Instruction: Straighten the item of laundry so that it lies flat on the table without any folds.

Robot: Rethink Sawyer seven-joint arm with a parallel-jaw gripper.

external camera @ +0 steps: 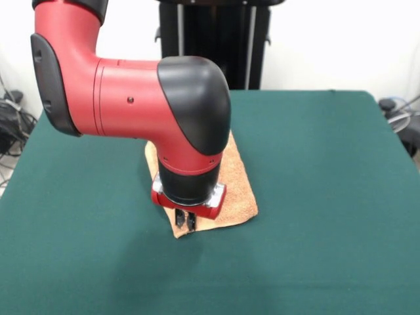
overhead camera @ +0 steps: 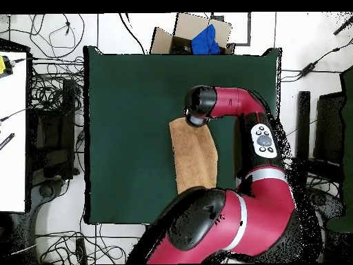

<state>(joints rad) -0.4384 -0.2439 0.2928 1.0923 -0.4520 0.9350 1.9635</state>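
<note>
The item of laundry (external camera: 237, 187), an orange-tan towel, lies on the green table (external camera: 315, 197) a little left of centre as a narrow strip, with a layer doubled over along one long side. My gripper (external camera: 186, 221) is down on its near left corner, its dark fingers (external camera: 191, 220) close together and shut on the towel's edge. The red and black wrist hides the towel's left part. In the overhead view the towel (overhead camera: 194, 157) runs lengthwise on the table (overhead camera: 124, 124), with the wrist head (overhead camera: 198, 105) over its upper end, hiding the gripper.
The arm (overhead camera: 241, 103) reaches over the table's right side in the overhead view, and its bulky elbow (overhead camera: 207, 228) covers the lower edge. A cardboard box with something blue (overhead camera: 200, 36) sits beyond the top edge. Cables lie on the floor around the table.
</note>
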